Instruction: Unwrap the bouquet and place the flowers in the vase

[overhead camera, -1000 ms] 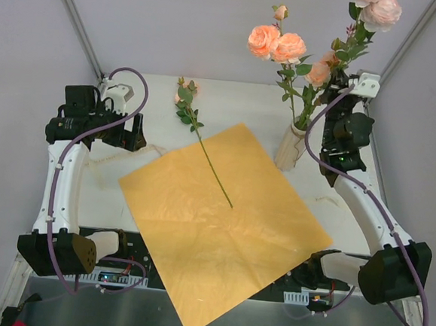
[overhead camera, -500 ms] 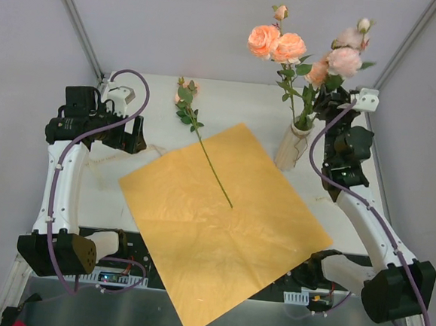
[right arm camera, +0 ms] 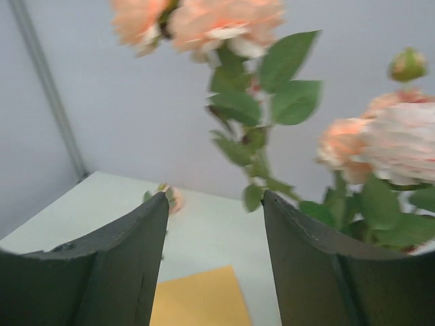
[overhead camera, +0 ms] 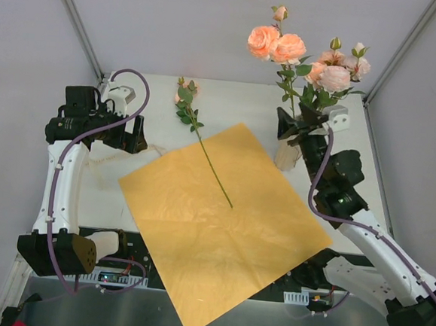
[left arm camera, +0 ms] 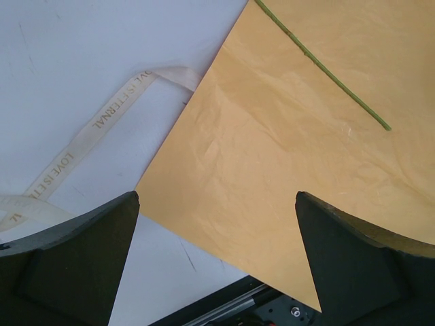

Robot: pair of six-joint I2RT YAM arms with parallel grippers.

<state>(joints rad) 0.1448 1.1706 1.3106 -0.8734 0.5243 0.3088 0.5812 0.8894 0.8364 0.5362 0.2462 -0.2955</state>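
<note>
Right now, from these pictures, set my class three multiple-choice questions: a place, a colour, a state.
1. Where does the loose rose lie? A under the paper sheet; B stem on the sheet, bloom on the table; C rolled inside the sheet.
2. What colour is the sheet? A orange; B blue; C white.
3. How is the left gripper? A shut on the rose; B shut, empty; C open, empty.
Answers: B, its stem crosses the sheet; A, plainly orange; C, jaws wide apart, nothing between.
</note>
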